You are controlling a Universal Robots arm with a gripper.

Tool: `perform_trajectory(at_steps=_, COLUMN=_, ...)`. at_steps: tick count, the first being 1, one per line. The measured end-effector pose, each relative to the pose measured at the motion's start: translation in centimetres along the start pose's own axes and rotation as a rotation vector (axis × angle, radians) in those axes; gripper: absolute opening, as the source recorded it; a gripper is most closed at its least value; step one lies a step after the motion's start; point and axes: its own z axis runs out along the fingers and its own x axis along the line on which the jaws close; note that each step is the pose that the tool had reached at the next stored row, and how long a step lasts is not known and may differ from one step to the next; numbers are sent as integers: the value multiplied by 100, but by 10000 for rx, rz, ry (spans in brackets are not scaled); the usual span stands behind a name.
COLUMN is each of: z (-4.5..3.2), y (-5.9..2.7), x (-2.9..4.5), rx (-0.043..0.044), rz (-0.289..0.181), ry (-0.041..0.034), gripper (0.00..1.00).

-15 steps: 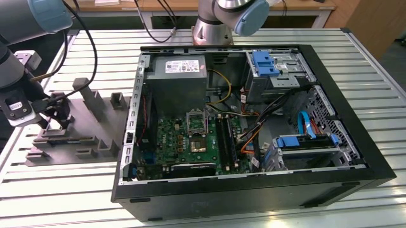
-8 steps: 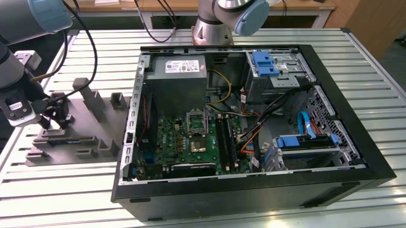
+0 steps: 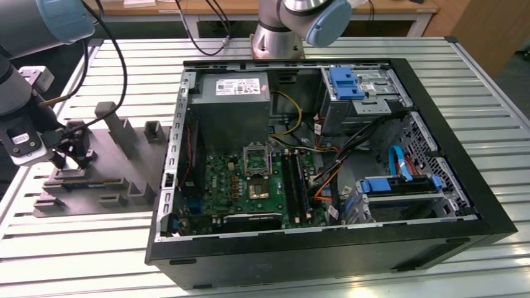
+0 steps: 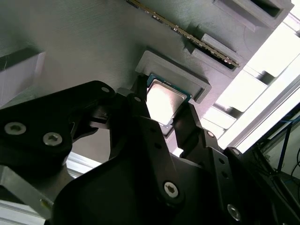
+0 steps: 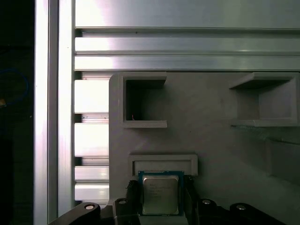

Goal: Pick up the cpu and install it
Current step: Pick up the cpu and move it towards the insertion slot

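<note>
On the exterior view's left, our gripper straddles the cpu in the tray. It is pinching the cpu.

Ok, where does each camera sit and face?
Exterior view: off the arm, high, looking down on computer case and grey tray; arm and gripper over the tray.
First wrist view: at the wrist, squarely facing the tray; gripper flanks cpu.
Second wrist view: at the wrist, slanting across the tray; gripper in front.
Both wrist views share the cpu.
</note>
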Motion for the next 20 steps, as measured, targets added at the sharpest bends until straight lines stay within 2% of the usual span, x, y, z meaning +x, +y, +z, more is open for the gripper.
perform_trajectory(at_steps=12, z=-59, y=2, x=-2, rx=-1, rz=0, ry=-2, gripper=47)
perform_trajectory(at_steps=20, z=-71, y=2, x=-1, rx=0, rz=1, ry=0, gripper=47)
